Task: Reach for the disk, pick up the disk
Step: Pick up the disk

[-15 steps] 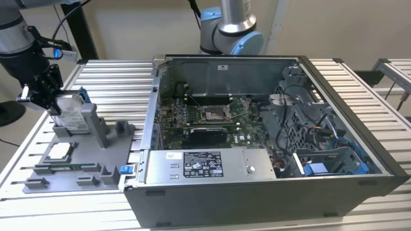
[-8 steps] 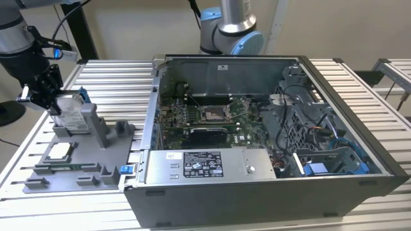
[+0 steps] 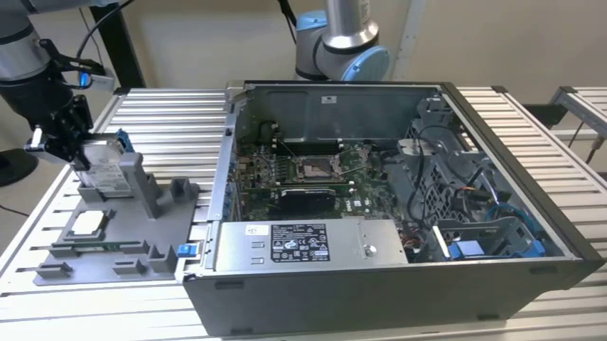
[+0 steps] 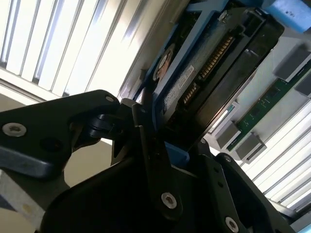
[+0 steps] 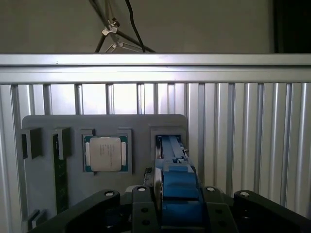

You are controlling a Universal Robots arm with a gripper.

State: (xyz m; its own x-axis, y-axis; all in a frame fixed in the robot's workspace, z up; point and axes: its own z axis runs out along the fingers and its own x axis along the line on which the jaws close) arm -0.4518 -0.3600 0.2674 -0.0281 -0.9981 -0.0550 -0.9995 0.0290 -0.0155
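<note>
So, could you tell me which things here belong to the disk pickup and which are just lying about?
Job in hand: the disk, upright in the grey holder; the gripper at it.
Lying about: silver chip; memory stick; open computer case; power-supply box.

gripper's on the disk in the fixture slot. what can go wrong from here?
1. The gripper holds the disk by its blue plastic bracket, near one end. The plastic may flex, and the disk could slip or swing.
2. The disk stands on edge in a slot of the grey fixture. An off-axis pull might bind it against the slot walls.
3. The processor chip lies in the neighbouring pocket, so a dropped disk could strike it.
</note>
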